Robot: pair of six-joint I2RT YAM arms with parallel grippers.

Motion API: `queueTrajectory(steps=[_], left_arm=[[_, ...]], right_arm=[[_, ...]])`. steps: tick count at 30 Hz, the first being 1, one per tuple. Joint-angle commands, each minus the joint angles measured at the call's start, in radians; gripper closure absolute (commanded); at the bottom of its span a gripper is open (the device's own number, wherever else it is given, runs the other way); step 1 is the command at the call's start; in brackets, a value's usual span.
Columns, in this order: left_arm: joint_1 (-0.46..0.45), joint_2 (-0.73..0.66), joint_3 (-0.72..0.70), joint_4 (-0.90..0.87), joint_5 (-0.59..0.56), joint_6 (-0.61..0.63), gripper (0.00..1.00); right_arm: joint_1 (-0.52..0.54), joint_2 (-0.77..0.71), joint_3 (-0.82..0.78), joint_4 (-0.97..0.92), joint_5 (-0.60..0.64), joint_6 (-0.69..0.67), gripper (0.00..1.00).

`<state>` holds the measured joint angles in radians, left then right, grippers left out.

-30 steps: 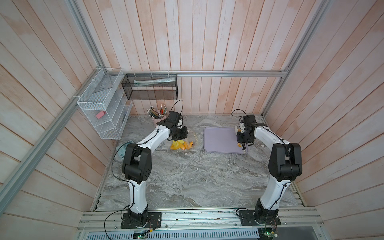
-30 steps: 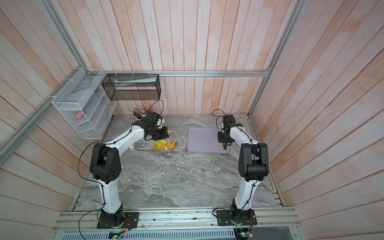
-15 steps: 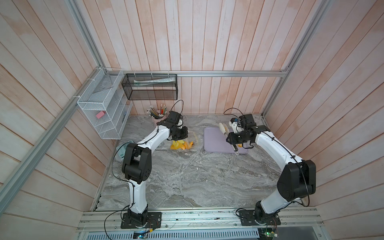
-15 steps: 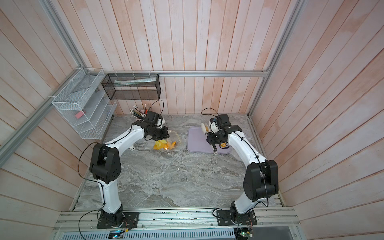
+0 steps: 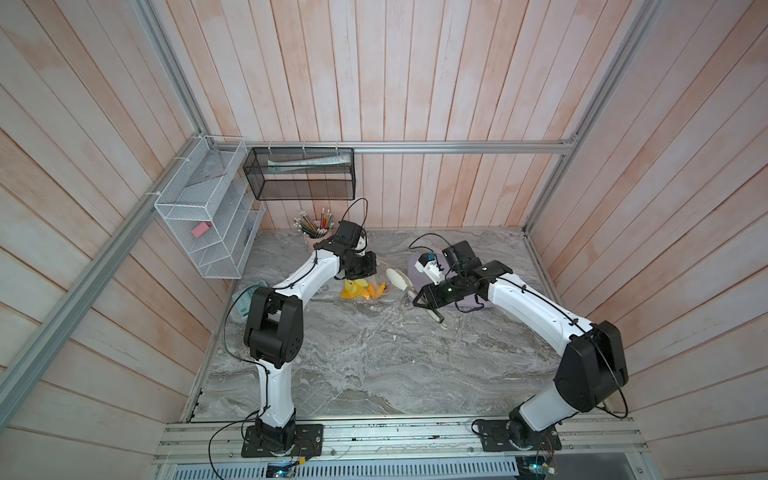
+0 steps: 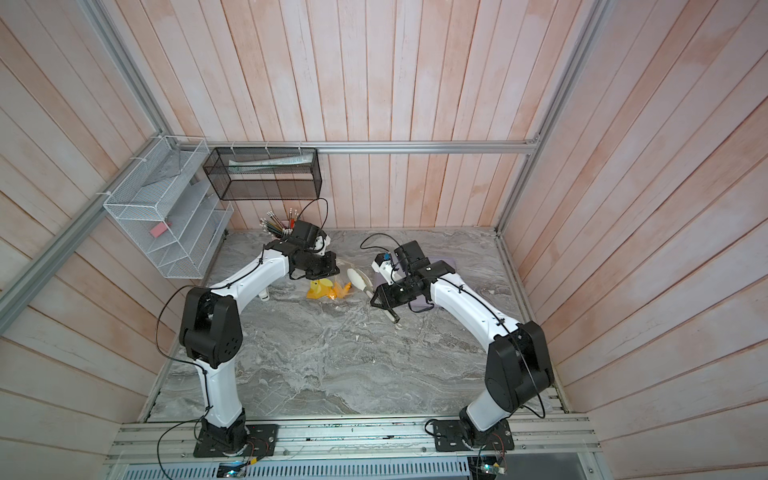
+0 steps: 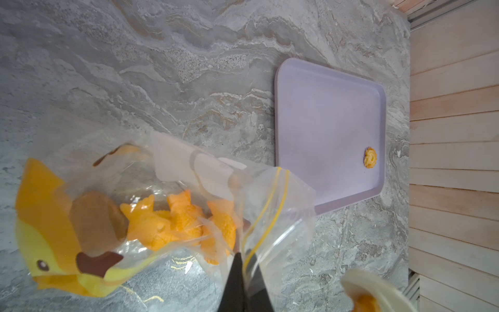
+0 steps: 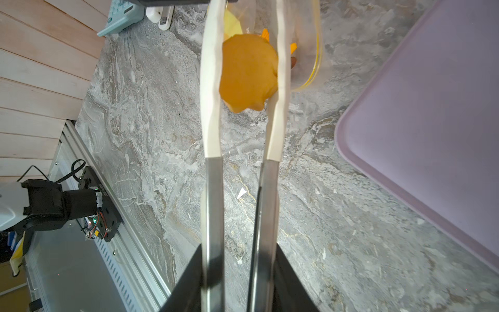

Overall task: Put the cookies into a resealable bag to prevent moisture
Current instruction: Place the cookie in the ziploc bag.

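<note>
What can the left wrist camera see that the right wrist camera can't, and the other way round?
Only the left wrist view: a lone cookie lying on the lilac tray, the bagged cookies inside the resealable bag, and the left gripper pinching the bag's mouth.

Only the right wrist view: the right gripper clamped on the steel arms of the tongs, and the left arm's base.

Both: the tongs' white tips holding the held cookie near the bag's mouth, plus part of the bag, the tray and the marble table.
</note>
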<state>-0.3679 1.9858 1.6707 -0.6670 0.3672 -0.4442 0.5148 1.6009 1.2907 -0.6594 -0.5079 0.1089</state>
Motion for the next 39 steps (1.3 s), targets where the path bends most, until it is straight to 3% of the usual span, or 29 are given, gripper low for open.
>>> queueTrajectory(steps=[1, 16, 23, 30, 39], left_arm=[[-0.005, -0.013, 0.031, -0.016, 0.025, 0.025, 1.0], [-0.008, -0.048, 0.029, -0.037, 0.034, 0.058, 1.0], [-0.007, -0.045, 0.034, -0.034, 0.037, 0.056, 1.0], [0.002, -0.039, 0.036, -0.031, 0.02, 0.046, 1.0], [0.023, -0.012, 0.038, -0.013, -0.02, 0.014, 1.0]], right_arm=[[0.004, 0.036, -0.007, 0.084, -0.046, 0.031, 0.66], [0.004, 0.24, 0.136, 0.125, -0.029, 0.045, 0.66], [0.003, 0.286, 0.2, 0.115, -0.016, 0.034, 0.52], [0.003, 0.253, 0.175, 0.108, -0.026, 0.021, 0.53], [-0.002, 0.017, 0.008, 0.064, -0.079, -0.07, 0.58]])
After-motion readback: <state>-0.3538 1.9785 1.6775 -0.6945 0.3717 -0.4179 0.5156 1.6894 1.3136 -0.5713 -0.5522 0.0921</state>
